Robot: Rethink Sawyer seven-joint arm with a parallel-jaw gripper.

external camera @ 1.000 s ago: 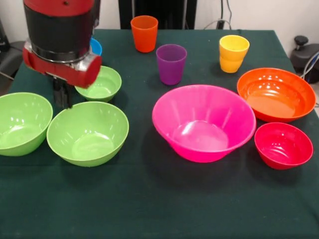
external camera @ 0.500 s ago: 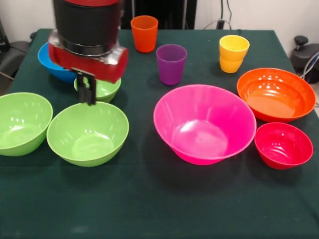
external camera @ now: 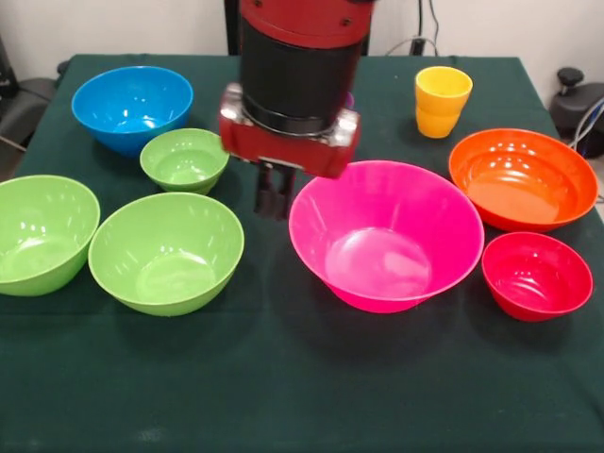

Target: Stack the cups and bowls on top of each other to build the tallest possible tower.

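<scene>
Arm [external camera: 294,66] hides orange cup, most of purple cup [external camera: 348,99]; gripper [external camera: 274,192] fingers seemingly together, blurred.

no readable text, labels or numbers, as far as visible.

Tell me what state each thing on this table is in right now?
Blue bowl: upright, empty.
Three lime green bowls: upright, empty, unstacked.
Pink bowl: upright, empty.
Orange bowl: upright, empty.
Red bowl: upright, empty.
Yellow cup: upright.
Tool: holding nothing, beside the pink bowl.
</scene>
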